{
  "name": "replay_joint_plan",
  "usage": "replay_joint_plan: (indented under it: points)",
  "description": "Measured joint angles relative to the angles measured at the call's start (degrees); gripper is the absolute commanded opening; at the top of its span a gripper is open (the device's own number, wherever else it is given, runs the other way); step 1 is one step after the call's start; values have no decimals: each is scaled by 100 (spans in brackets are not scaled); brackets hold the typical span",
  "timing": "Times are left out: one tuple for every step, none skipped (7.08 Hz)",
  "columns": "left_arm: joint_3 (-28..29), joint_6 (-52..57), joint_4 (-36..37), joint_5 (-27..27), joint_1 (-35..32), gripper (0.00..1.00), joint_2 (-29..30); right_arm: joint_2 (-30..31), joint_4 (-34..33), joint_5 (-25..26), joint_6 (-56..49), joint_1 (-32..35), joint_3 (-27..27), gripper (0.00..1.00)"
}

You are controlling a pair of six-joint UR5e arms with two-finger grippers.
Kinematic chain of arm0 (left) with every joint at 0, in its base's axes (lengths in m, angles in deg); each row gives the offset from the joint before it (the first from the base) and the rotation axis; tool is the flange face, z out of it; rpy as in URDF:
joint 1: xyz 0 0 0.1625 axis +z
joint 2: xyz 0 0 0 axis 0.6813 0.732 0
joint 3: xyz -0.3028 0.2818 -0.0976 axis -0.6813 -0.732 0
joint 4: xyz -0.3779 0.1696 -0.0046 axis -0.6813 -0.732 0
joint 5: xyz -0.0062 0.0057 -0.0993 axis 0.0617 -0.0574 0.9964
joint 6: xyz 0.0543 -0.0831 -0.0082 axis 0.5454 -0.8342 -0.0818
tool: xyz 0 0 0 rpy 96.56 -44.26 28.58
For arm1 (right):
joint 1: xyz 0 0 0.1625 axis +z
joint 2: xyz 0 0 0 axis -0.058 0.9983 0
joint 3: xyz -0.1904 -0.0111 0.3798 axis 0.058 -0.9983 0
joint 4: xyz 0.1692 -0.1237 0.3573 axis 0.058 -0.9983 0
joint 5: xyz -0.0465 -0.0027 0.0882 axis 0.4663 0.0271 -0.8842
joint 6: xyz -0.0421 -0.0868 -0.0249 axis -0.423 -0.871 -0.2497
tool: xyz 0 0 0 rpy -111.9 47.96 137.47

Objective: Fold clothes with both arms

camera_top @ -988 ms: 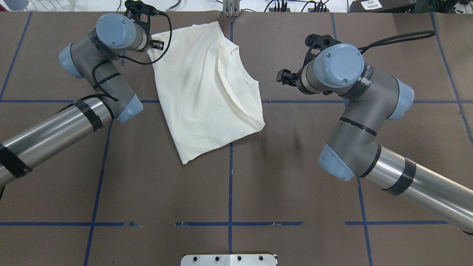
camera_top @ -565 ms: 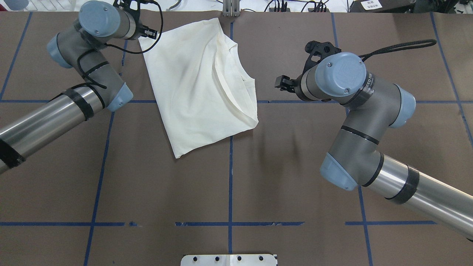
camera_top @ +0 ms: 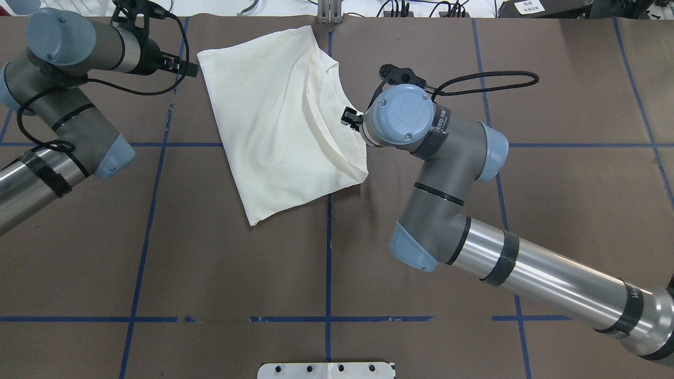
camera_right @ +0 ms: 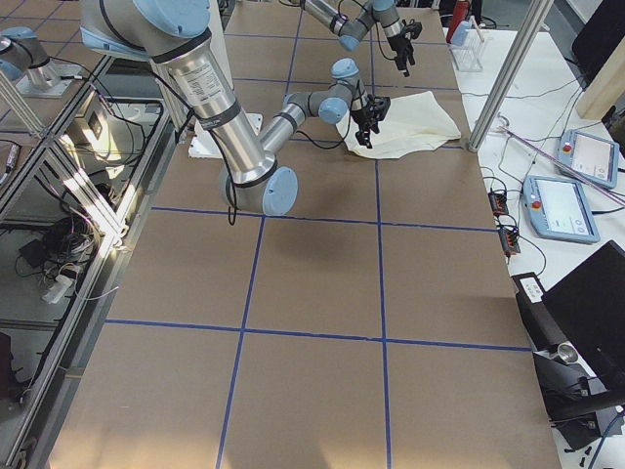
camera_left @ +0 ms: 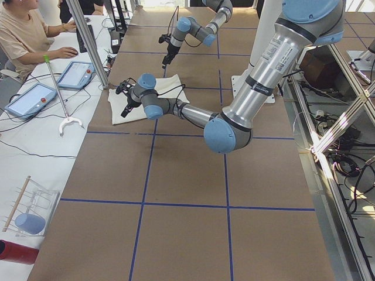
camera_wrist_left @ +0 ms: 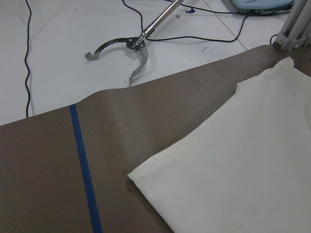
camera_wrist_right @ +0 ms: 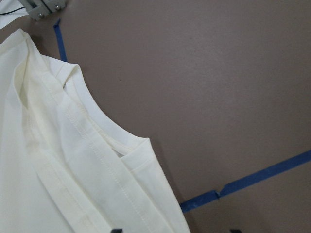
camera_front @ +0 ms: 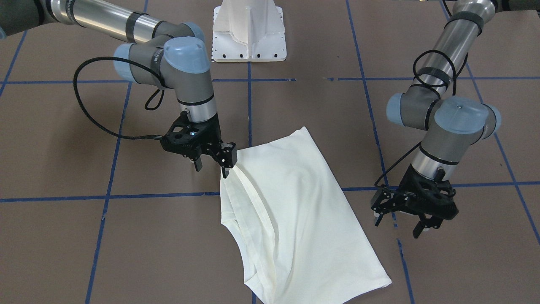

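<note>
The cream-white fabric shirt [camera_front: 295,211] lies on the brown table [camera_front: 105,253] marked with blue tape lines. It is folded into a slanted, roughly rectangular shape, with its plain side up. Layered, stitched hems and soft creases run along one long side. The black two-finger right gripper [camera_front: 211,169] stands at the corner of that seamed side, jaws apart, with one finger over the cloth and the other over bare table. The black left gripper [camera_front: 396,228] hangs just beside the opposite long edge, jaws apart and holding nothing.
</note>
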Motion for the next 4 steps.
replay_joint_plan:
  points:
    - [-76, -17, -18, 7, 41, 100, -100, -141, 383, 168, 86, -107, -386, 70]
    - [-96, -27, -44, 7, 65, 100, -161, -220, 696, 271, 106, -170, -684, 69]
    - [-95, -33, -58, 6, 76, 100, -189, -251, 789, 311, 72, -220, -823, 69]
    - [-88, -45, -64, 5, 82, 100, -199, -241, 733, 323, -14, -258, -870, 66]
